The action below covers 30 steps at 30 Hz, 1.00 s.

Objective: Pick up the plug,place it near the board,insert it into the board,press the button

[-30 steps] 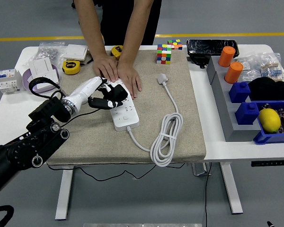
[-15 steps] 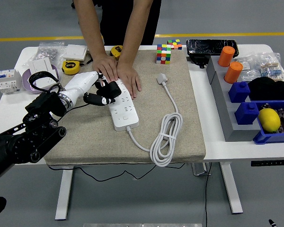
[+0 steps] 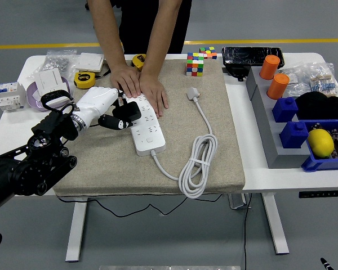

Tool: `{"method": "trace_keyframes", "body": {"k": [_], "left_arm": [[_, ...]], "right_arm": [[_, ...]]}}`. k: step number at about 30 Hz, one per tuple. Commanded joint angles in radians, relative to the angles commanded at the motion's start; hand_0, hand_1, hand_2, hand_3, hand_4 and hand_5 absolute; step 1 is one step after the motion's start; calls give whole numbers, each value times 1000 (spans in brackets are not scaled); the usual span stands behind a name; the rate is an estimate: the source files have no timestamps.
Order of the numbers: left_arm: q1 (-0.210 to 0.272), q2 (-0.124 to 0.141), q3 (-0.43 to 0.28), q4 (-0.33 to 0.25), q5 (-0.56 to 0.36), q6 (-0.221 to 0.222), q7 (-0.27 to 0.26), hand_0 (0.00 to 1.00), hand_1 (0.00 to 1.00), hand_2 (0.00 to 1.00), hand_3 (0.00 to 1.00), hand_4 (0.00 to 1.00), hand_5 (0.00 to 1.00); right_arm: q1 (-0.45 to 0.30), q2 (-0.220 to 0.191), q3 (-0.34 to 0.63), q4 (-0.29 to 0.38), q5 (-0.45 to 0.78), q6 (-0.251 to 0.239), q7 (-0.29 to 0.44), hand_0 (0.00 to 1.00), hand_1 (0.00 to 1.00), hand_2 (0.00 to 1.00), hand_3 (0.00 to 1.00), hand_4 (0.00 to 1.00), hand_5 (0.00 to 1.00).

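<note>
The strip's own white plug lies unheld, right of the power strip, cord trailing toward the near edge. Left hand, fingers holding the black plug, sits at the strip's left edge; strip's long axis runs near-to-far.

Your left hand keeps sliding back left off the power strip, now sitting at its edge.

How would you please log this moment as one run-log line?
left hand: at power strip left edge | person's hands: pressing strip's far end | plug: held in left hand | right arm: out of view
</note>
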Motion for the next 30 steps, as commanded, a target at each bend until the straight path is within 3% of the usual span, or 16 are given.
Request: {"method": "trace_keyframes", "body": {"k": [19, 30], "left_arm": [[-10, -16, 50, 53, 0, 39, -21, 625, 541, 436, 489, 512, 2], [-30, -18, 80, 74, 24, 40, -22, 619, 540, 433, 488, 511, 2]], "right_arm": [[1, -2, 0, 0, -1, 0, 0, 929, 850, 797, 800, 998, 998], [2, -6, -1, 0, 2, -1, 0, 929, 850, 797, 800, 998, 998]]}}
